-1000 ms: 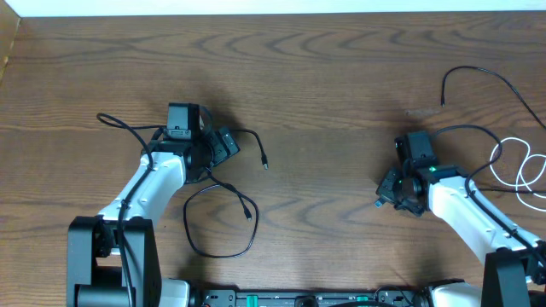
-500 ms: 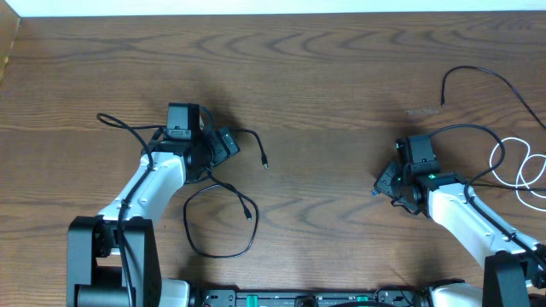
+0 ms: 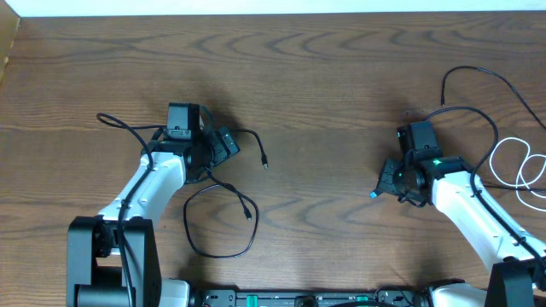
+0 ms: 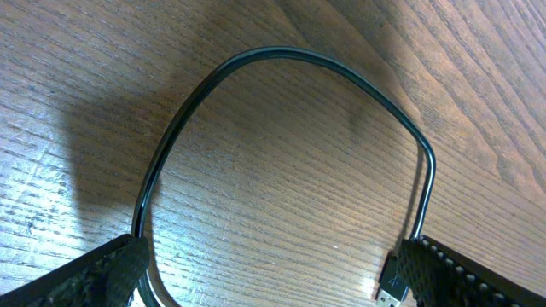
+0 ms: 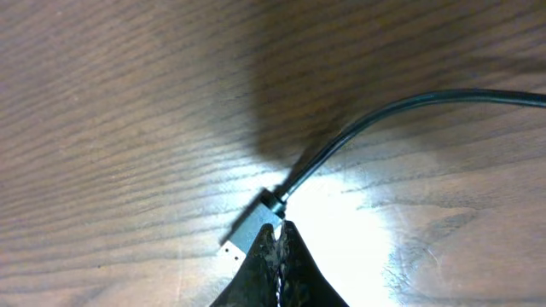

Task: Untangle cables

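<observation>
left gripper (image 4: 273,277) spread wide, black cable (image 4: 290,55) arching between its fingers, mid-frame | right gripper (image 5: 277,256) pressed together, tips touching silver plug (image 5: 247,232), bottom centre; grip unclear | white cable (image 3: 522,166) coiled, right edge

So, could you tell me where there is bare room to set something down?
Widest bare patch of table: between the black cable's loose plug and the right gripper. The far strip along the back edge is free. Crowded: front left around that cable's loop, and the right edge by the white cable.
</observation>
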`<state>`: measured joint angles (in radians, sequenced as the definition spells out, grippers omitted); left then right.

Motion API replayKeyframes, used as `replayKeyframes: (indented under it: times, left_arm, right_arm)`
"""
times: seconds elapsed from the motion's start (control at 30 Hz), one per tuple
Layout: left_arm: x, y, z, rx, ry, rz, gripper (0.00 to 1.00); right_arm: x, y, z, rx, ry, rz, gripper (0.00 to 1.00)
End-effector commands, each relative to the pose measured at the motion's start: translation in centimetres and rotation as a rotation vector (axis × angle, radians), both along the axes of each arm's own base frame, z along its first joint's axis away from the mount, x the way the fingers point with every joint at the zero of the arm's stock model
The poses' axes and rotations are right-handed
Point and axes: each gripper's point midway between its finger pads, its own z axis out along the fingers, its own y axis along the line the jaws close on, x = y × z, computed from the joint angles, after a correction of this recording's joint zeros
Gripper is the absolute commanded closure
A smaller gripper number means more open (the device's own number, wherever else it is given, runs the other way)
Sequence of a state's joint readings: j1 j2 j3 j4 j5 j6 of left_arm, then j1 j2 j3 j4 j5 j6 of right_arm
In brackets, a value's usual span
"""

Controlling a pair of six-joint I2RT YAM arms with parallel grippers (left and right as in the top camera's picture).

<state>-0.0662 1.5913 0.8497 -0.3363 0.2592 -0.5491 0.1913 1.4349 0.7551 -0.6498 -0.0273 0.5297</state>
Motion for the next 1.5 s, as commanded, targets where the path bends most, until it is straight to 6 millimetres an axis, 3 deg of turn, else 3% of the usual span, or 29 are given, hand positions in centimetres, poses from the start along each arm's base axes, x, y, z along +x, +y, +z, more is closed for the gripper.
replayKeyframes:
  times: [0.0,0.17,0.43,0.6,0.73,0.93,1.17,1.33,1.47]
  left_arm:
    - [0.4,0.3,0.6,0.011,-0.02,0.003,0.02]
    - [0.4,0.3,0.6,0.011,-0.02,0.003,0.02]
    - [0.4,0.3,0.6,0.011,-0.02,0.002,0.02]
    - [0.4,0.3,0.6,0.011,-0.02,0.003,0.02]
    - [0.4,0.3,0.6,0.011,-0.02,0.003,0.02]
    - [0.4,0.3,0.6,0.011,-0.02,0.003,0.02]
    - [0.4,0.3,0.6,0.011,-0.02,0.003,0.02]
    - [0.4,0.3,0.6,0.011,-0.02,0.002,0.02]
    - [0.4,0.3,0.6,0.011,-0.02,0.003,0.02]
  right_arm:
    - [-0.3,0.0,-0.3,-0.013,0.019,0.033,0.99]
    - [-0.9,-0.7,-1.7,-0.054,0.069,0.027,0.98]
    - [-0.3,-1.2,-3.4,-0.095,0.084,0.028,0.97]
    - [1.1,-1.0,-4.9,-0.092,0.062,0.03,0.94]
    - [3.0,-1.1,-5.8,-0.107,0.004,0.032,0.98]
    - [5.5,-4.3,-7.6,-0.22,-0.059,-0.046,0.99]
    - [5.7,-6.3,-11.0,-0.097,0.036,-0.118,0.99]
    - [7.2,-8.1,-11.2,0.04,0.059,-0.233,0.99]
    - [7.9,-10.6,-10.8,0.055,0.034,-0.313,0.99]
